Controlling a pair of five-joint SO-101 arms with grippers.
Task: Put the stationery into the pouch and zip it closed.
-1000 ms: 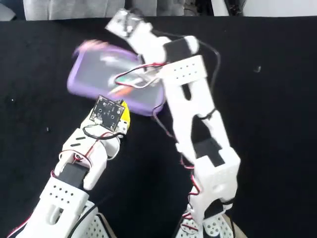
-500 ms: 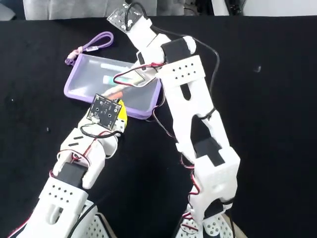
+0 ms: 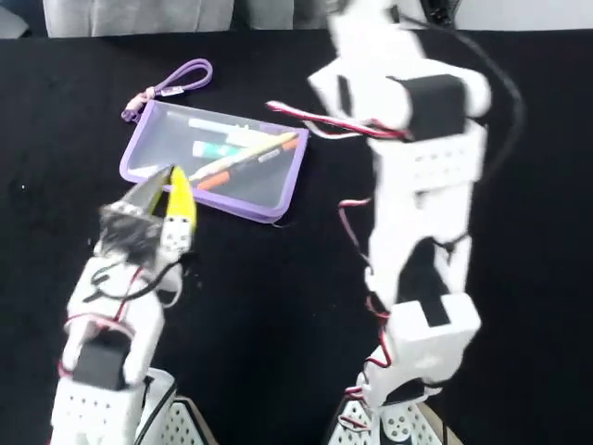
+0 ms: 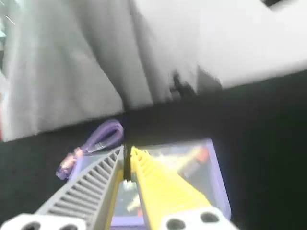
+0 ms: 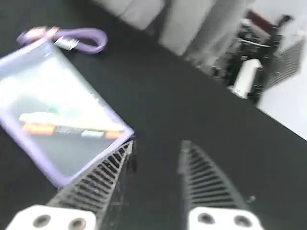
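Observation:
The purple see-through pouch (image 3: pixel 157 139) lies flat on the black table at the back left, with its purple strap (image 3: pixel 178 80) looped beyond its far corner. Orange and yellow pens (image 3: pixel 243 158) and a white-and-teal item (image 3: pixel 215 146) show inside it. My left gripper (image 3: pixel 170 176), with one grey and one yellow finger, hovers shut over the pouch's near edge; its wrist view shows the pouch (image 4: pixel 206 167) and strap (image 4: pixel 98 141) below the tips (image 4: pixel 127 154). My right arm (image 3: pixel 417 139) is raised to the right of the pouch. My right gripper (image 5: pixel 156 148) is open and empty beside the pouch's corner (image 5: pixel 57 143).
The black table (image 3: pixel 519 232) stretches free to the right and front of the pouch. Grey fabric (image 4: pixel 72 62) hangs beyond the table's far edge. Both arm bases stand at the near edge.
The right arm has lifted off the pouch and swung up to the right. The left arm has shifted a little to the left. The pouch settled flat.

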